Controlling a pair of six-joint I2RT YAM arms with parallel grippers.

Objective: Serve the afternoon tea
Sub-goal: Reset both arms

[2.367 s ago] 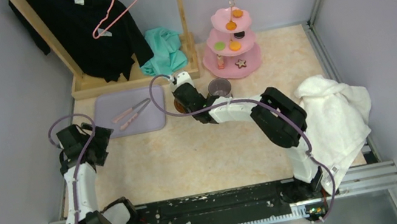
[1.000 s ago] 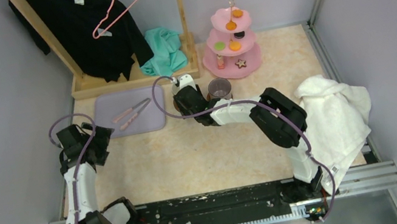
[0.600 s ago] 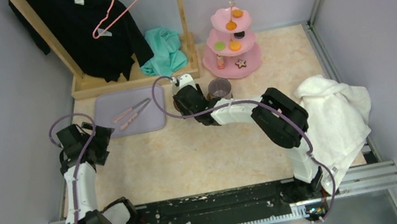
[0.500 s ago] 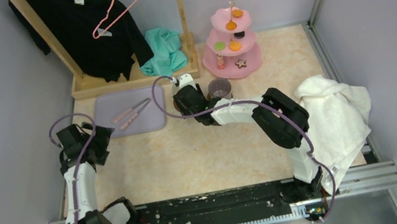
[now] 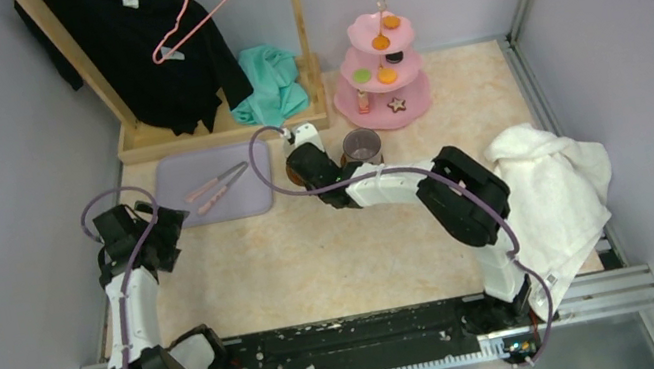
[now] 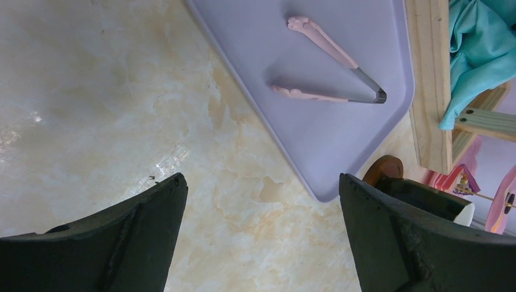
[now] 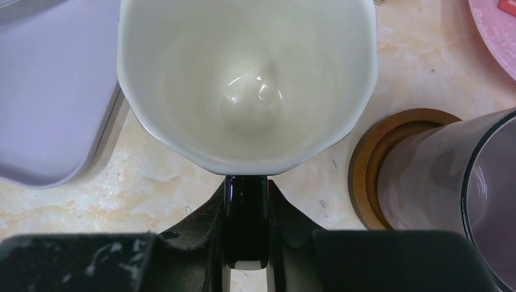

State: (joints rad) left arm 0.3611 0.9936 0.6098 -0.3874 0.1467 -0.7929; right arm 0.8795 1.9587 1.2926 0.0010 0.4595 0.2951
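Fingers of the left gripper (image 6: 260, 201) stand wide apart with nothing between them, hovering over bare tabletop beside the lilac tray (image 6: 359, 140) where the pink tongs (image 6: 319, 41) lie; it seems parked out of the way, though well placed to take the tongs if sweets must be moved. Farther in, the right gripper (image 7: 245, 204) is closed tight on what looks like the handle of the cream mug (image 7: 246, 79), which is upright and empty, its mouth facing the wrist camera. Gripping by the handle keeps the mug level and leaves the rim free. A brown coaster (image 6: 383, 168) shows beneath that gripper in the left wrist view, so the mug is probably being set on it, but I cannot tell whether the base touches. Just beside it, the greyish-purple mug (image 7: 450, 176) stands on its own coaster (image 7: 368, 164), so the two cups pair up as place settings. Beyond them, near the back wall, the pink stand (image 5: 418, 92) carries the sweets (image 5: 387, 75) across its tiers, within reach of both cups.
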